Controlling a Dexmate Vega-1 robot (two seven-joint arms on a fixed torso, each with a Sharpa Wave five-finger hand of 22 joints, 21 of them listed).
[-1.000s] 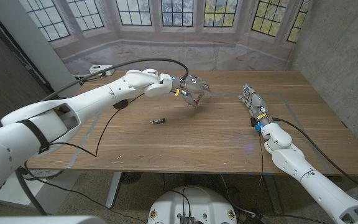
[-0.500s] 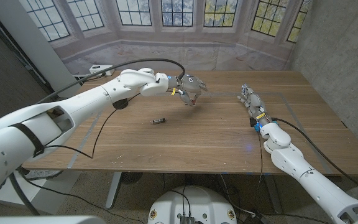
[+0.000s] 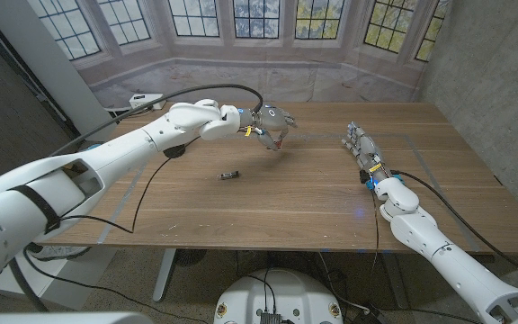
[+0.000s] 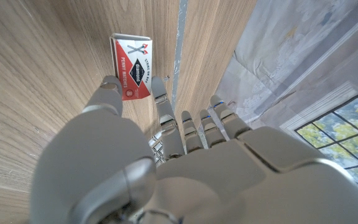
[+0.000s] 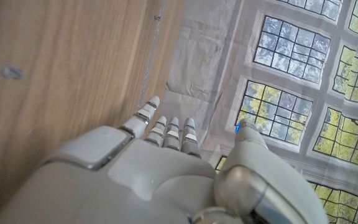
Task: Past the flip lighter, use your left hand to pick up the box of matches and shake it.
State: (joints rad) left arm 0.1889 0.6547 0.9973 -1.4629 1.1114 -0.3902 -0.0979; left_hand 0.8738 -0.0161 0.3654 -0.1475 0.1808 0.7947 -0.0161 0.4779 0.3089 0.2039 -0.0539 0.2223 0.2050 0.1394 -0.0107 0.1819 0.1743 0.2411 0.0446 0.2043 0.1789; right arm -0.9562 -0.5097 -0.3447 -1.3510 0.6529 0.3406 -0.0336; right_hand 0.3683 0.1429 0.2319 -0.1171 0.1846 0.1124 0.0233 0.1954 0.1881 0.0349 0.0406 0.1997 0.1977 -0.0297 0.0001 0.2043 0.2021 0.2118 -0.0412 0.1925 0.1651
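My left hand (image 3: 272,123) hangs above the far middle of the table. It pinches the box of matches (image 4: 131,66), white with a red label, between thumb and fingertips (image 4: 159,92). In the head view the box of matches (image 3: 274,138) peeks out under the hand, off the wood. The flip lighter (image 3: 229,174), small and dark, lies on the table nearer to me and a little left of that hand. My right hand (image 3: 361,143) hangs above the right of the table, fingers straight and together, holding nothing.
A black cable (image 3: 156,171) droops from the left arm across the table's left part. Pale tape lines (image 4: 180,56) run over the wood. A white power strip (image 3: 142,101) lies beyond the table's far left corner. A concrete wall (image 3: 493,81) stands on the right.
My left hand has risen a little and drifted away from me with the box of matches in its pinch. The lighter and my right hand have stayed put.
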